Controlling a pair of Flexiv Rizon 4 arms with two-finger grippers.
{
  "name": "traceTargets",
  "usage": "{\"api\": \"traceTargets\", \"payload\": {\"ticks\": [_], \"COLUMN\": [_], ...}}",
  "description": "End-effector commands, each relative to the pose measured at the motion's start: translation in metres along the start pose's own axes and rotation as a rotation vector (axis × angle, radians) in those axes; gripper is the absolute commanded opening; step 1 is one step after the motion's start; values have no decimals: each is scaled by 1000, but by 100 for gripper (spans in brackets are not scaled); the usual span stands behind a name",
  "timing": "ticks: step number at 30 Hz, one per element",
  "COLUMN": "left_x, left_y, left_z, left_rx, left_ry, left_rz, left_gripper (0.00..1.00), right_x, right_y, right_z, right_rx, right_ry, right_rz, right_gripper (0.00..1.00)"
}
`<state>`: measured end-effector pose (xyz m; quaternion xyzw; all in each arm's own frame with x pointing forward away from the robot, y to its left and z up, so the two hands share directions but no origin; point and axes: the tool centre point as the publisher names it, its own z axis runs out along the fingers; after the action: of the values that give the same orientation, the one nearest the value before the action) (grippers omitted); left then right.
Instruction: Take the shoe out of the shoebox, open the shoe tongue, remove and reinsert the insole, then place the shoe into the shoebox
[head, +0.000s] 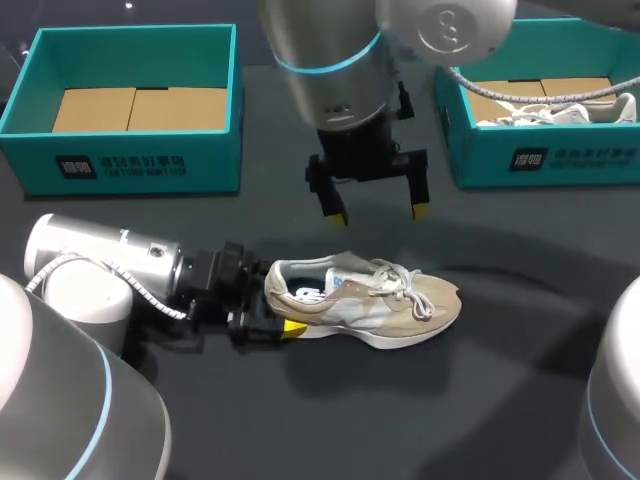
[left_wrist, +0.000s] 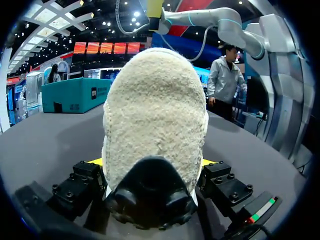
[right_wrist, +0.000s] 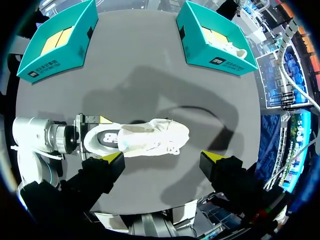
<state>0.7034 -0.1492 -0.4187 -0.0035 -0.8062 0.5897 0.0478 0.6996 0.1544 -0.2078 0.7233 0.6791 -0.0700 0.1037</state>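
Head view has the shoe lying on its sole on the dark bench, laces up. The left gripper sits at its heel, but from there only one yellow tip shows, on the near side of the heel. The left wrist view sorts that out: the fuzzy heel fills the space between the fingers, with a sliver of yellow tight against each side, so the left gripper is clamped on the shoe.

The right wrist view looks straight down. The right gripper has its fingers spread wide with nothing in them, and the shoe is below and just ahead of them. In the head view it hangs over the shoe's far side.

Beyond the shoe's heel end there's a teal box showing a cardboard floor. Beyond the toe end a second box holds another pale shoe, partly cut off by the right arm and the box wall.

The shoe's insole is easy to make out, dark with a white logo in the opening.
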Motion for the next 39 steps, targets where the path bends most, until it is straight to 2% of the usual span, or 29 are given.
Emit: {"api": "traceTargets", "payload": {"ticks": [1, 5, 9, 21, 22, 27, 39], "left_x": [3, 3, 3, 3, 3, 3, 3], "left_y": [3, 3, 3, 3, 3, 3, 3], "left_z": [-2, -2, -2, -2, -2, -2, -2], "left_rx": [1, 1, 1, 1, 1, 1, 1], "left_ry": [-3, -3, -3, -3, -3, -3, -3], "left_rz": [0, 0, 0, 0, 0, 0, 0], "left_gripper": [0, 0, 0, 0, 0, 0, 0], "right_x": [33, 47, 57, 56, 60, 70, 75], "right_y": [-9, -13, -17, -19, -18, -17, -18], "right_z": [4, 10, 19, 23, 27, 51, 70], "right_rx": [0, -4, 6, 5, 23, 64, 13], "right_ry": [-80, -109, -84, -63, -111, -140, -194], "right_rz": [-6, -7, 9, 12, 22, 38, 69], "right_gripper": [100, 100, 100, 100, 100, 100, 100]}}
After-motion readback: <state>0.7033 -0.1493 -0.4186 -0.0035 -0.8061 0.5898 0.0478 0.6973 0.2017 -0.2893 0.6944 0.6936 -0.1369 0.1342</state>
